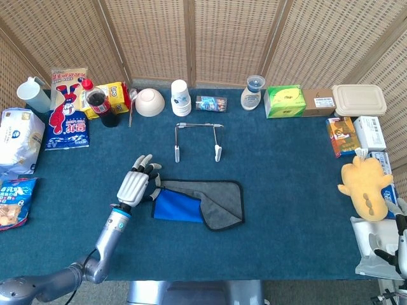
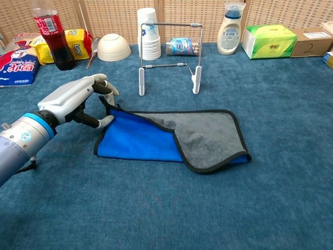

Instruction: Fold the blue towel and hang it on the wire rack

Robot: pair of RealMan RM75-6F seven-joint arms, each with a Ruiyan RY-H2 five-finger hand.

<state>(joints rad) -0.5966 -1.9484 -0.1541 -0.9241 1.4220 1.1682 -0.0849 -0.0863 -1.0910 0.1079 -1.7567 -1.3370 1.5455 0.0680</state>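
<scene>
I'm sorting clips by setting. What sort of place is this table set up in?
Probably a staged test or lab setup, not a home: a blue-carpeted table backed by folding woven screens, with unrelated groceries and household goods lined along its edges, such as a cola bottle and a tissue box.

Blue-carpeted table, blue towel, wire rack, bowl, cola bottle

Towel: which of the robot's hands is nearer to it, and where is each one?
Left. The left hand pinches the towel at its left corner; the right hand sits far off at the table's right edge.
</scene>
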